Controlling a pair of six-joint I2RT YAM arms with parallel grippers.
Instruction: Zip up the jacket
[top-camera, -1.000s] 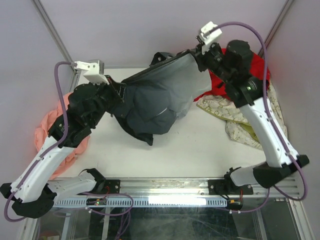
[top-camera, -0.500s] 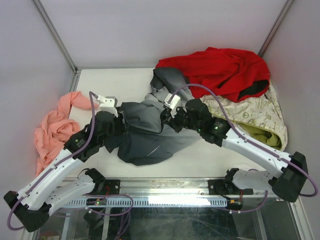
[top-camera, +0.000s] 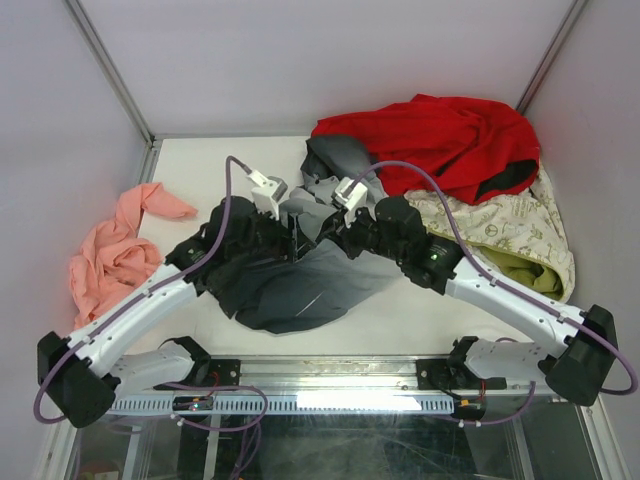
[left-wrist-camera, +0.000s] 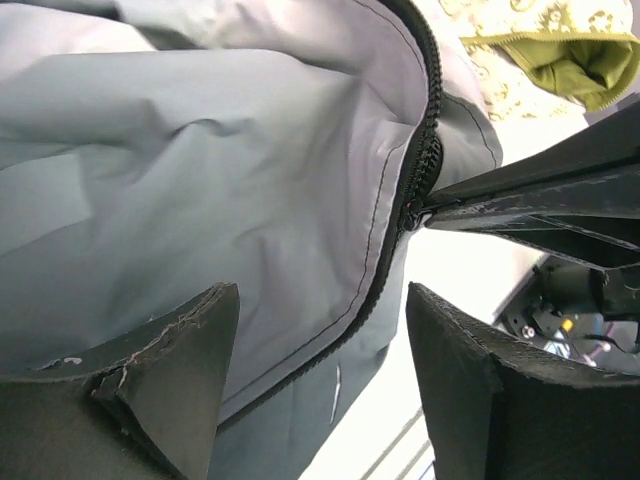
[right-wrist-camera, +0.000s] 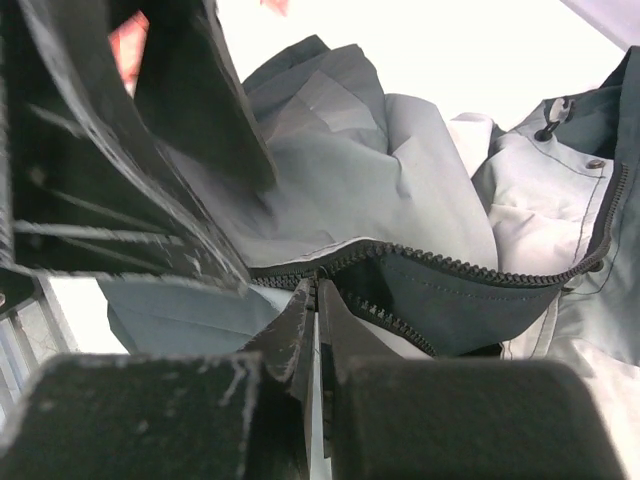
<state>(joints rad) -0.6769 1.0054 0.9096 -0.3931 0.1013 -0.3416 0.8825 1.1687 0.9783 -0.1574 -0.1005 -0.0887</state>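
The jacket (top-camera: 300, 285) lies crumpled mid-table, dark charcoal and light grey. Its dark zipper (left-wrist-camera: 400, 200) curves down the light grey panel in the left wrist view. My right gripper (top-camera: 328, 235) is shut on the zipper pull (right-wrist-camera: 320, 272), where the two rows of teeth meet. In the left wrist view its fingers (left-wrist-camera: 520, 205) reach in from the right to the slider. My left gripper (top-camera: 292, 228) hovers just left of it, over the fabric. Its jaws (left-wrist-camera: 320, 385) are open with nothing between them. Above the slider the zipper (right-wrist-camera: 480, 275) gapes open.
A red garment (top-camera: 430, 140) lies at the back right. A cream patterned cloth (top-camera: 500, 225) with olive lining (left-wrist-camera: 570, 60) sits under it. A pink cloth (top-camera: 110, 255) is heaped at the left edge. A metal rail (top-camera: 330, 375) runs along the near edge.
A second ago both arms held the jacket stretched high. They came down to the table, the left gripper let go, opened, and moved right beside the right gripper.
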